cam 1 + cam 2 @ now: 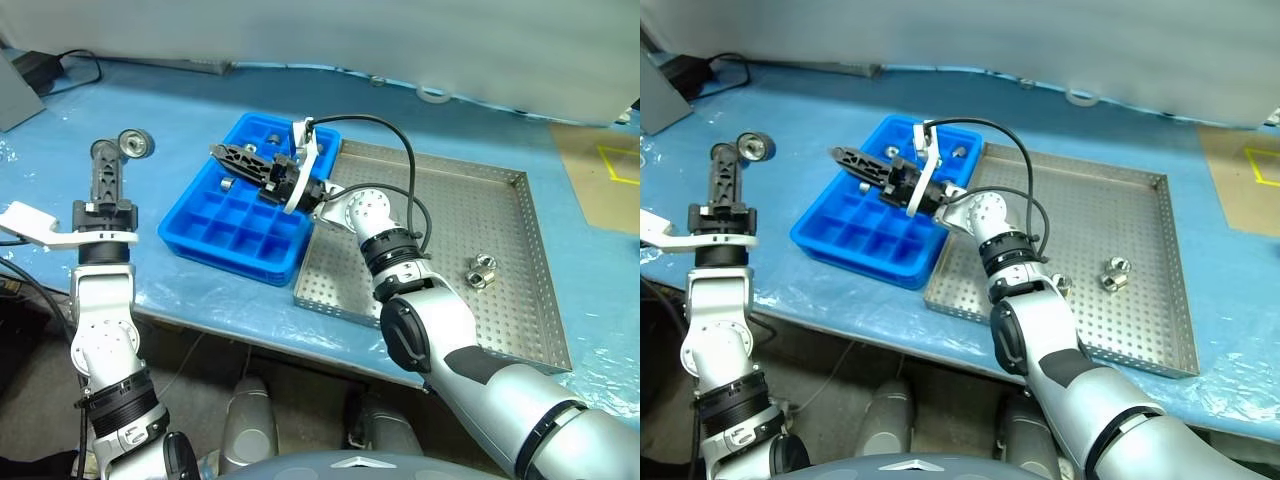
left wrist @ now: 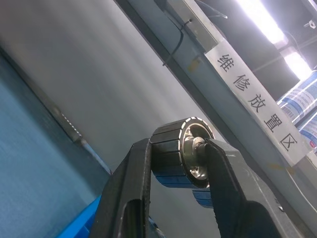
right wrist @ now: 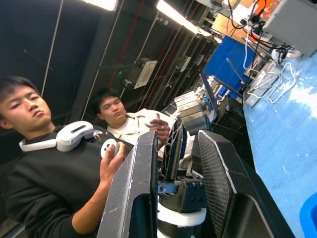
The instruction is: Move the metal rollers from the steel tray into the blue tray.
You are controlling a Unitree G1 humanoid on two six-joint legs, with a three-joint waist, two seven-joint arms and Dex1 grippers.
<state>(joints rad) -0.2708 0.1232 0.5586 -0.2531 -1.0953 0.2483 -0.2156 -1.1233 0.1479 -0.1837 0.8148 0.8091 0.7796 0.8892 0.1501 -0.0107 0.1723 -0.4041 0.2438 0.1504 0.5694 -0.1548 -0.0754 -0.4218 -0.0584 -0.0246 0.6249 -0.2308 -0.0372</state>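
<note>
Left gripper: raised upright over the blue-covered table, well to the left of both trays; black fingers clamped tight on two metal rollers, dark-banded cylinders with shiny silver end faces, held at the fingertips.

Right gripper: arm reaches across from the steel tray, fingers pointing leftward above the far part of the blue tray; the right wrist view shows the two fingers with a narrow gap between them and nothing in it.

Table: covered in blue sheeting, bearing both trays.

Steel tray: large, square, perforated bottom, low rim; lies on the right, its left edge just beside the blue tray.

Blue tray: rectangular plastic, grid of square compartments; lies left of the steel tray.

Persons: two in the right wrist view, one in dark clothing with a white headset round the neck and a white controller in hand, a second behind.

Metal rollers, loose: a pair lying together on the steel tray's right half; several more in the far compartments of the blue tray, count uncertain.

Tape roll: on the table beyond the steel tray.
</note>
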